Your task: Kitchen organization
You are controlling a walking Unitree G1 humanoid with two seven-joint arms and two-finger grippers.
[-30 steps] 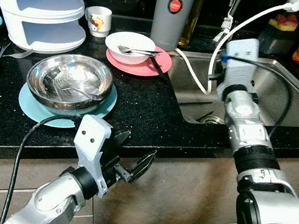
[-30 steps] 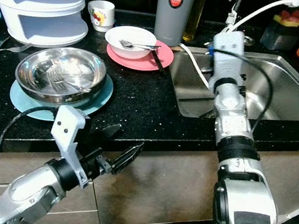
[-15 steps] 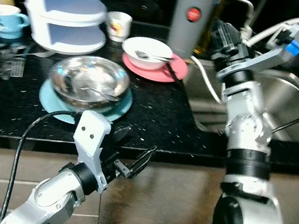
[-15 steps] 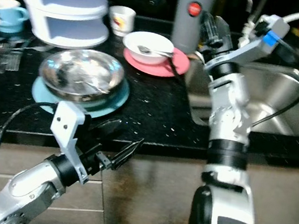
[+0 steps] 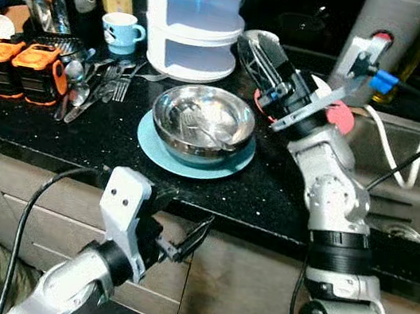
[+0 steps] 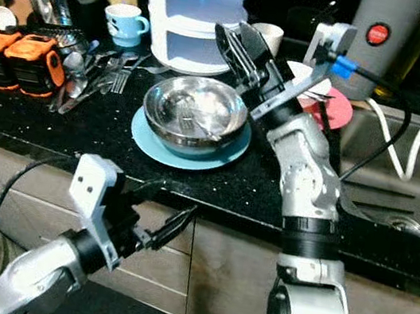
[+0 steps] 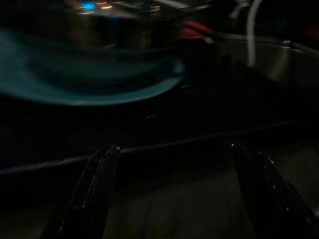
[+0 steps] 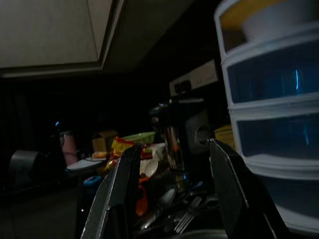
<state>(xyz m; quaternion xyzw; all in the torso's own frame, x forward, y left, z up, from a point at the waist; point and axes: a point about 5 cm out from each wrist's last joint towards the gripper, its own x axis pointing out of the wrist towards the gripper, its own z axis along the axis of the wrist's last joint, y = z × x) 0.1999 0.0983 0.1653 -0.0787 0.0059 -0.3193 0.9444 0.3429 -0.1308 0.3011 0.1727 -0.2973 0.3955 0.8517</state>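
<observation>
Right claw (image 5: 260, 59) up at centre frame, fingers spread, empty, just right of and above the steel bowl (image 5: 202, 120) on its teal plate (image 5: 156, 142). Left claw (image 5: 180, 237) open, empty, low in front of the table (image 5: 77, 131) edge, farther off.

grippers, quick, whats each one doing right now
Left gripper: open, empty, low in front of the counter edge.
Right gripper: open, empty, raised over the steel bowl.

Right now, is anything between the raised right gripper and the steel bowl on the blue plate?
Nothing visible blocks it. The right gripper, fingers open, is raised above the far rim of the steel bowl on the blue plate, with open air between them. The white stacked container stands just behind.
</observation>
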